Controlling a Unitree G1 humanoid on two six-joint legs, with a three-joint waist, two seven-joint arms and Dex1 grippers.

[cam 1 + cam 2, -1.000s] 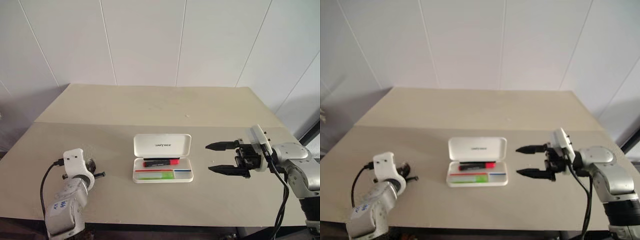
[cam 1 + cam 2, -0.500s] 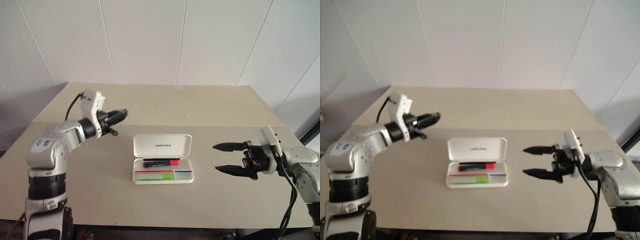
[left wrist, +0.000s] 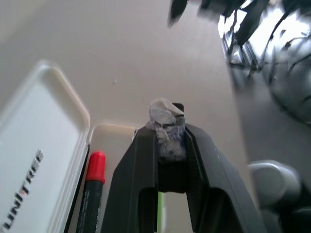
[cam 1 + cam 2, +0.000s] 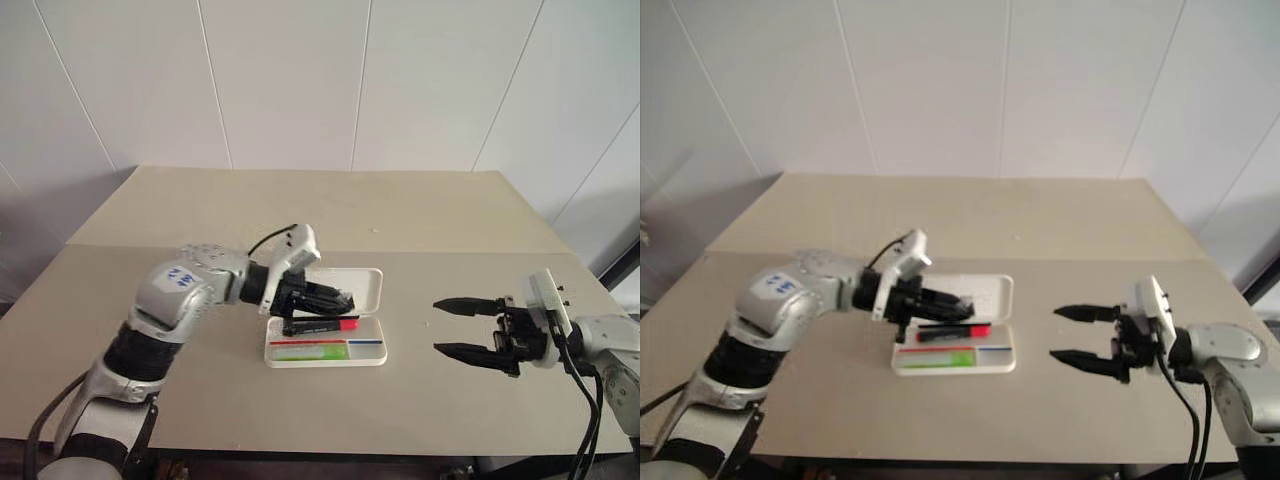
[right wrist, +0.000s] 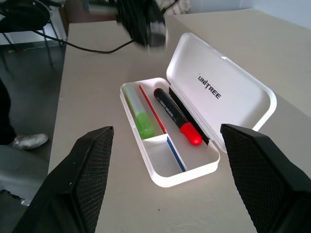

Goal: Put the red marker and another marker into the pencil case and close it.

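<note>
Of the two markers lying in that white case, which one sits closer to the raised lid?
The stubby black marker with the red end. It lies in the compartment beside the hinged lid of the white plastic pencil case; the light green marker lies along the front wall.

Beige table (image 4: 200, 215) under open pencil case (image 4: 372, 352)

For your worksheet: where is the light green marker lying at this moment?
In the right wrist view, the light green marker lies inside the open pencil case, in the tray's outer compartment, parted from the red marker by a red stripe.
</note>
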